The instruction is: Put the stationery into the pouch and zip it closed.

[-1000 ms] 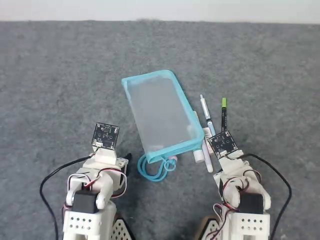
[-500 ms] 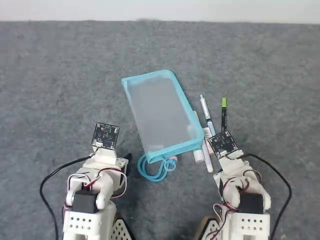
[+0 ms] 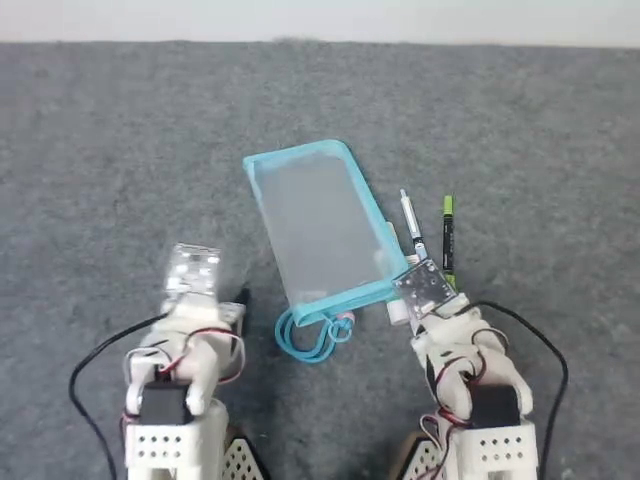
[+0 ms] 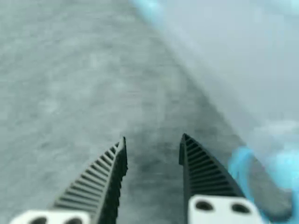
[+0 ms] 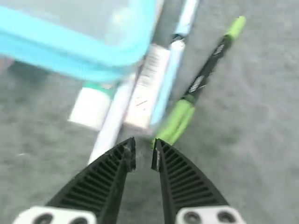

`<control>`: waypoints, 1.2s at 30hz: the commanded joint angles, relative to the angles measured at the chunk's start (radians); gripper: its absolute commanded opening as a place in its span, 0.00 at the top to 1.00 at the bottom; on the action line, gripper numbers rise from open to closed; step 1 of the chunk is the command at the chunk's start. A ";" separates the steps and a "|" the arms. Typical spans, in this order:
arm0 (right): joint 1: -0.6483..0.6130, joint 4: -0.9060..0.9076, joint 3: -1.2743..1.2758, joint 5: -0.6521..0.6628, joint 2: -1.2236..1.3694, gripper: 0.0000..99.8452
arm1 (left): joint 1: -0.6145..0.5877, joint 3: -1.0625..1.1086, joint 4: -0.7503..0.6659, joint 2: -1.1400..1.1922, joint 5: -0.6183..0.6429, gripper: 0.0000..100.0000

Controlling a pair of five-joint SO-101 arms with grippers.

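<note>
The right end effector point(image 5: 143, 141) hangs low over the table point(image 5: 252, 154), its jaws a narrow slit apart with nothing between them. Just ahead of its tips lies the green end of the green-and-black pen point(image 5: 205, 79). Beside that, toward the pouch, a labelled white stick point(image 5: 145, 93), a blue-and-white pen point(image 5: 175, 60) and a white tube point(image 5: 91, 105) lie packed side by side. I judge the step in hand to be going to the pouch and getting it open before any pick, since all the stationery lies outside the pouch. The green-and-black pen looks the best choice for the first pick after that: its far end stands apart from the rest, though its near end runs close to them. To pick it well, the jaws should then widen, straddle the barrel crosswise toward the freer end, and come down squarely so no neighbour is pinched or nudged. The left end effector point(image 4: 153, 139) is over bare table, jaws well apart and empty. The blue cord loop point(image 4: 261, 172) lies just off one tip, and the pouch point(image 4: 243, 60) stretches away ahead on that side; whether its zip is open I cannot tell. Farther out, bare table surrounds everything up to the pale wall point(image 3: 320, 18), leaving ample room to lift and swing. The only tight spot is the crowd along the pouch's long edge.
</note>
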 commanded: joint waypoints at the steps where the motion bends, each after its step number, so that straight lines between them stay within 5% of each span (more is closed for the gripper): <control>1: 0.061 -0.035 -0.129 0.005 -0.018 0.92 | -0.232 -0.007 -0.078 -0.012 0.008 0.82; 6: -0.002 0.016 -0.315 -0.071 0.131 0.92 | -0.339 -0.007 -0.109 -0.009 0.008 0.82; 16: -0.414 -0.061 -0.606 -0.135 0.934 0.92 | -0.347 -0.007 -0.107 -0.008 0.008 0.82; 23: -0.398 -0.278 -0.743 -0.210 1.308 0.92 | -0.347 -0.007 -0.107 -0.008 0.008 0.82; 36: -0.384 -0.335 -1.194 -0.210 1.761 0.92 | -0.347 -0.007 -0.106 -0.008 0.009 0.82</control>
